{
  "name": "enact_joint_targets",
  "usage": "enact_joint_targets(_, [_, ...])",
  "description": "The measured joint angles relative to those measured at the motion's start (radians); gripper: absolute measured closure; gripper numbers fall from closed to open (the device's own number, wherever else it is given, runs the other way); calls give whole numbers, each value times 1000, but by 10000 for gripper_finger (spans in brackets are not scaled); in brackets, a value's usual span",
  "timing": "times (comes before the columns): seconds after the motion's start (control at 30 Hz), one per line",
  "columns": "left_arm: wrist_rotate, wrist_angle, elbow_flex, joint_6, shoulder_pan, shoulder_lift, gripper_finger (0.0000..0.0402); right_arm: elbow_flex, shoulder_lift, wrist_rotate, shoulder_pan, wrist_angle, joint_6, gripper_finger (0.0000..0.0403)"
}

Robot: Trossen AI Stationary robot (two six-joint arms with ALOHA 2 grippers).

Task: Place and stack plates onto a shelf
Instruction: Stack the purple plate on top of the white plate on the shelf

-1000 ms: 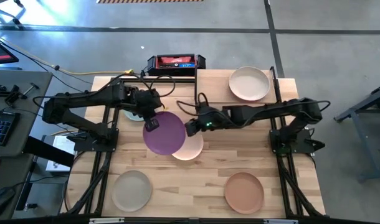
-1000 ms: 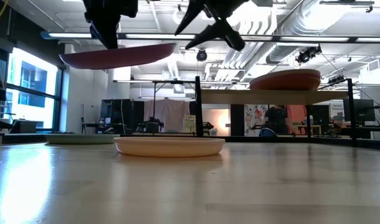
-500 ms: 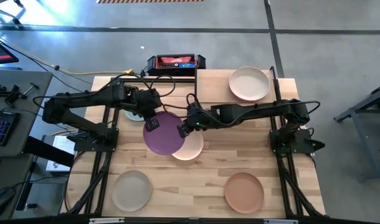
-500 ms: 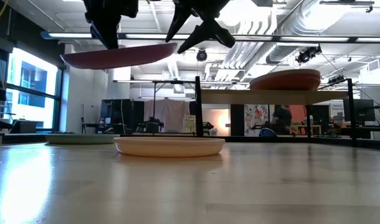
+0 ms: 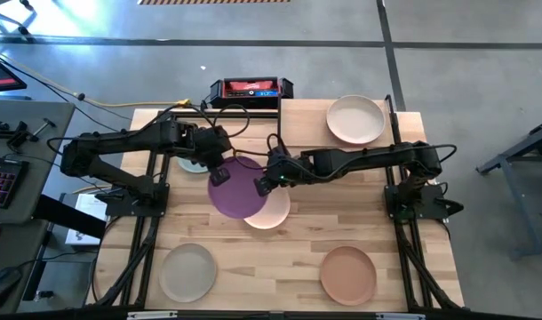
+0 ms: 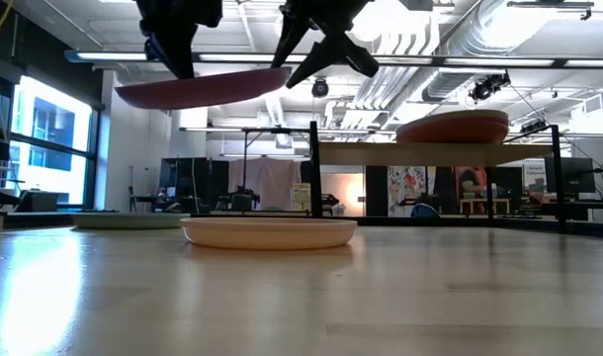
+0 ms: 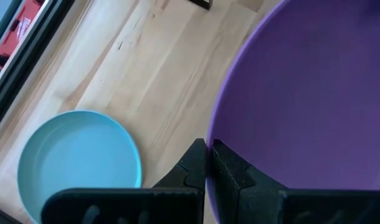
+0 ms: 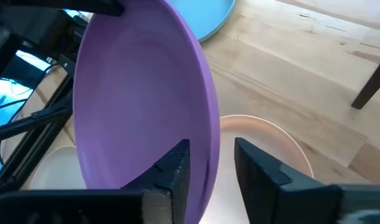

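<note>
In the high view, the beige plate (image 5: pixel 188 271) lies at the lower left of the counter (image 5: pixel 298 240). Above it, toward the upper left, the teal plate (image 5: pixel 190 164) lies flat, mostly hidden under the left arm. The left gripper (image 5: pixel 217 176) has its jaws clamped on the left rim of the purple plate (image 5: pixel 237 188), which hangs in the air near the frame's centre, partly above the cream plate (image 5: pixel 273 212) resting on the counter. In the low view the purple plate (image 6: pixel 198 89) shows high at upper left, slightly tilted, with the cream plate (image 6: pixel 269 231) flat below it. Just right of centre in the high view, the right gripper (image 5: pixel 264 183) meets the purple plate's right rim; its wrist view shows the jaws narrowly parted with the rim between them, one finger (image 8: pixel 171 174) inside the plate and one outside. Further right, the shelf (image 6: pixel 440 153) carries a white plate (image 6: pixel 452 128). The white plate (image 5: pixel 355 119) sits at the upper right and a peach plate (image 5: pixel 347 274) at the lower right.
</note>
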Motion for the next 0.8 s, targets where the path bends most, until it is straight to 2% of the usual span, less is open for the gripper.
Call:
enact_joint_targets(0.17, [0, 14, 0, -21, 0, 0, 401, 0, 0, 0, 0, 0, 8, 337])
enact_joint_targets(0.33, [1, 25, 0, -25, 0, 0, 401, 0, 0, 6, 0, -7, 27, 392])
enact_joint_targets(0.8, [5, 32, 1, -26, 0, 0, 382, 0, 0, -3, 0, -7, 86, 401])
